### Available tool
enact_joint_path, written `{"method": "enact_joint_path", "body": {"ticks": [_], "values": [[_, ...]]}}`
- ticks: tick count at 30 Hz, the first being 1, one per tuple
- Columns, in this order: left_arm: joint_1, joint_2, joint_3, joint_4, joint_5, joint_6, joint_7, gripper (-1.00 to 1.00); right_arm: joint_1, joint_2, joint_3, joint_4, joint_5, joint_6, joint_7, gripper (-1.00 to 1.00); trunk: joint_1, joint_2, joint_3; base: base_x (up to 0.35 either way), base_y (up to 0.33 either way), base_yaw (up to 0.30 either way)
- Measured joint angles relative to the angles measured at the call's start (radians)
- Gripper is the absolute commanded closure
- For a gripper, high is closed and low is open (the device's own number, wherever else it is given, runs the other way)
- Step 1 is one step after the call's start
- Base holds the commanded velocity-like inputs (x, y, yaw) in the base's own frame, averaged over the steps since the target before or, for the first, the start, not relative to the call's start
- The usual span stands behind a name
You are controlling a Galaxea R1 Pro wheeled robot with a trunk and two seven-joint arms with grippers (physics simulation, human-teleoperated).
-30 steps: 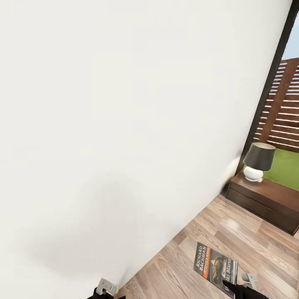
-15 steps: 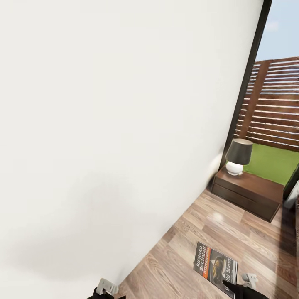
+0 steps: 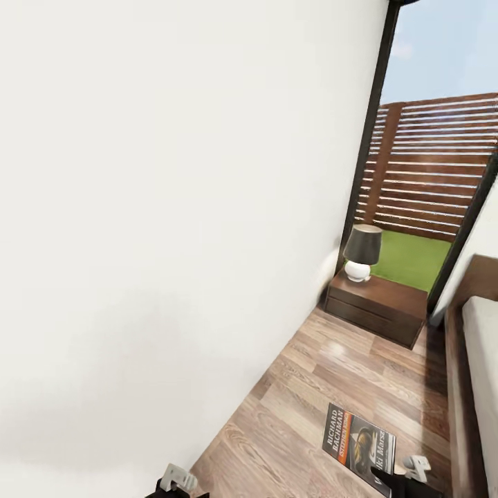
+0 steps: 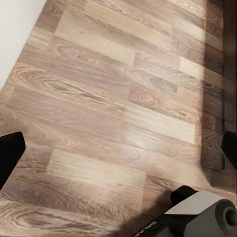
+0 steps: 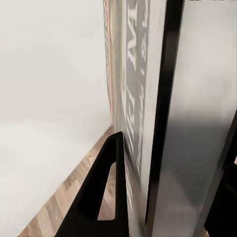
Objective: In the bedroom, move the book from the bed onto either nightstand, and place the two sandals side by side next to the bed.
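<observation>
- The right gripper (image 3: 387, 478) sits at the lower edge of the head view, its dark fingers clamped on one corner of the book (image 3: 359, 447).
- The book is held up off the wood-plank floor (image 3: 332, 387), cover facing the camera: dark, with an orange band, white lettering and a central picture.
- In the right wrist view the book (image 5: 148, 113) stands edge-on between the two black fingers (image 5: 101, 197), which press against its faces, with the white wall (image 5: 49, 98) off to one side.
- The left gripper (image 3: 176, 482) shows at the bottom edge of the head view, just beside the white wall (image 3: 173, 207). In the left wrist view its two dark fingertips (image 4: 10, 153) stand wide apart with nothing but floor (image 4: 113, 98) between them.
- Well ahead of the right gripper, in the far corner, stands the nightstand (image 3: 377, 308), dark brown, with a lamp (image 3: 362, 252) on top: a dark shade over a round white base.
- Behind the nightstand is a tall dark-framed window (image 3: 373, 138), and through it a slatted wooden fence (image 3: 436, 166) and green grass (image 3: 408, 256).
- To the right gripper's right runs the bed (image 3: 477, 387), with its dark wood frame and pale mattress.
</observation>
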Motion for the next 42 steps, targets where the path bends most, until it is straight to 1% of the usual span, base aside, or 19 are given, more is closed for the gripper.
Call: {"method": "enact_joint_path", "body": {"ticks": [25,31,42], "values": [[0.0,0.0,0.0,0.0,0.0,0.0,0.0,-1.0,0.0,0.0,0.0,0.0,0.0,0.0,0.0,1.0,0.0,0.0,-0.01,0.0,0.0,-0.271],[0.0,0.0,0.0,0.0,0.0,0.0,0.0,-1.0,0.0,0.0,-0.002,0.0,0.0,0.0,0.0,1.0,0.0,0.0,-0.012,0.072,0.0,-0.079],[0.0,0.0,0.0,0.0,-0.001,0.0,0.0,-1.0,0.0,0.0,-0.002,0.0,0.001,0.0,0.003,1.0,-0.001,0.0,-0.012,0.309,0.0,-0.003]]}}
